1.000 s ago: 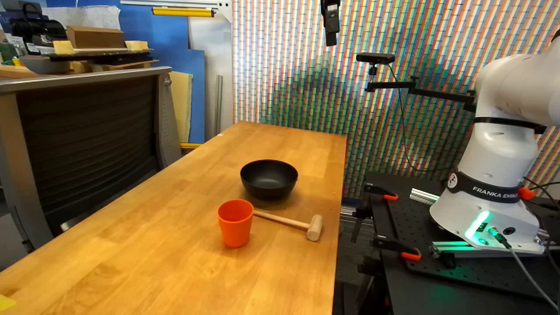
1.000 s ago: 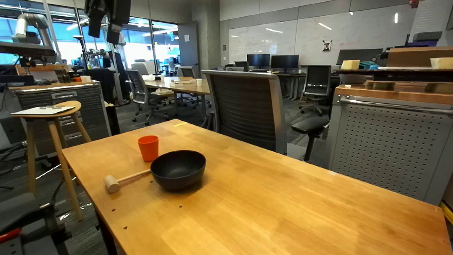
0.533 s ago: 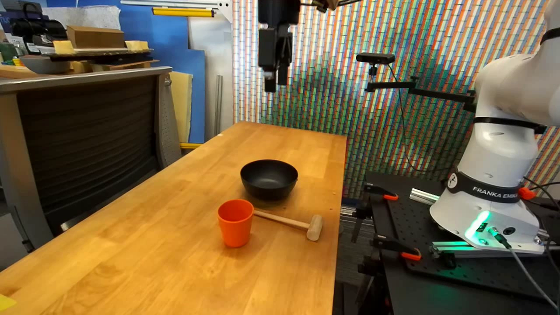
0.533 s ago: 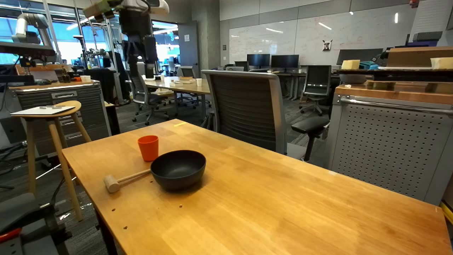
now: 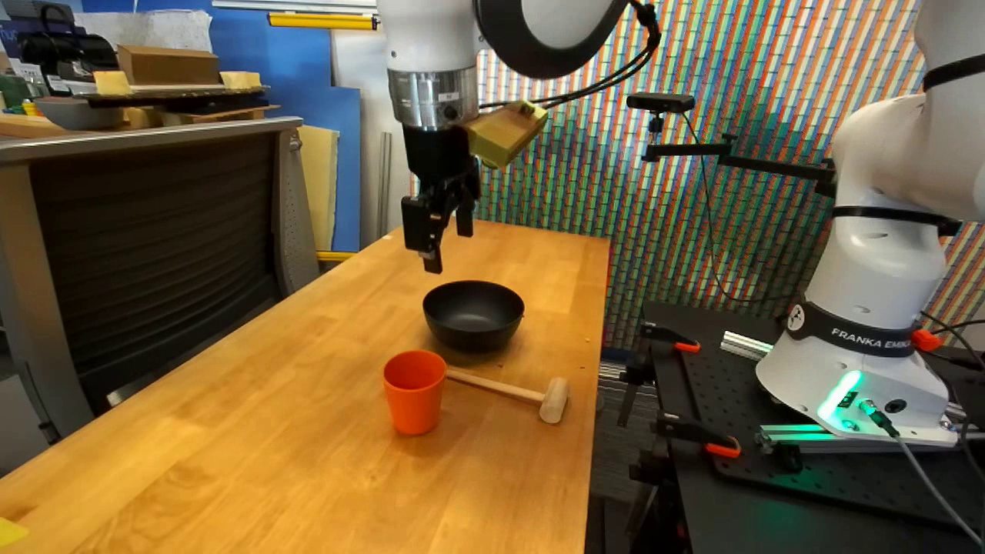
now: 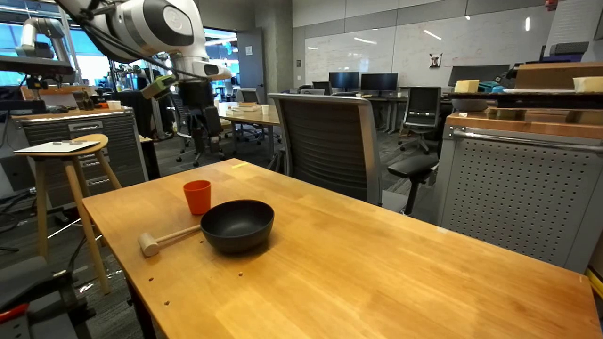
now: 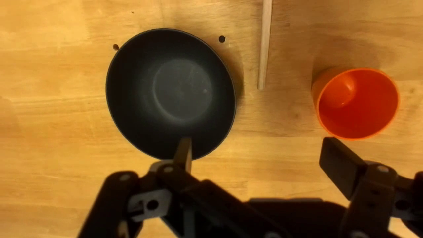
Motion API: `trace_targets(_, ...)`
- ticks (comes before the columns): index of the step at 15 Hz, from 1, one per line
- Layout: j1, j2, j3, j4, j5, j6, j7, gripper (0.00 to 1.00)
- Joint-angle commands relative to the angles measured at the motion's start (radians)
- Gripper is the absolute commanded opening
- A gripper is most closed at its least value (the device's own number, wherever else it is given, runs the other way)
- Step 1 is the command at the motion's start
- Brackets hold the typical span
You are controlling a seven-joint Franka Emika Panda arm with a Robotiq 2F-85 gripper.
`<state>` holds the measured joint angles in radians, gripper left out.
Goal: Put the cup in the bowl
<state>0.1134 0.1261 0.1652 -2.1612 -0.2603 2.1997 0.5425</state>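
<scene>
Wrist view: 1 gripper, jaws apart, over 1 table; 1 bowl left, 1 upright cup right, 1 mallet handle between them.

White arm, black claw, dark cables

The white arm is bent over, its black fingers (pointing nearly straight down) spread well apart.

Robotics lab, office-furnished | white robot arm, base lettered FRANKA | second arm, background | whiteboard | two monitors | mesh-backed chair | drawer cabinet
</scene>
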Motion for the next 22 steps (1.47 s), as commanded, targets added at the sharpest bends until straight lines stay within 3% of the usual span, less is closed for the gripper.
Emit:
trace_targets(1, 0.055, 0.111, -0.028, 0.068, -0.035, 0.001, 0.089, 1.00)
trace_targets(12, 0.131, 0.306, -0.068, 0.163, 0.055, 0.015, 0.151, 1.00)
trace_targets(13, 0.132, 0.318, -0.070, 0.170, 0.065, 0.016, 0.145, 0.75)
trace_targets(15, 0.133, 0.337, -0.067, 0.179, 0.098, 0.020, 0.137, 0.66)
trace_targets(22, 0.129, 0.371, -0.067, 0.199, 0.180, 0.022, 0.108, 0.11)
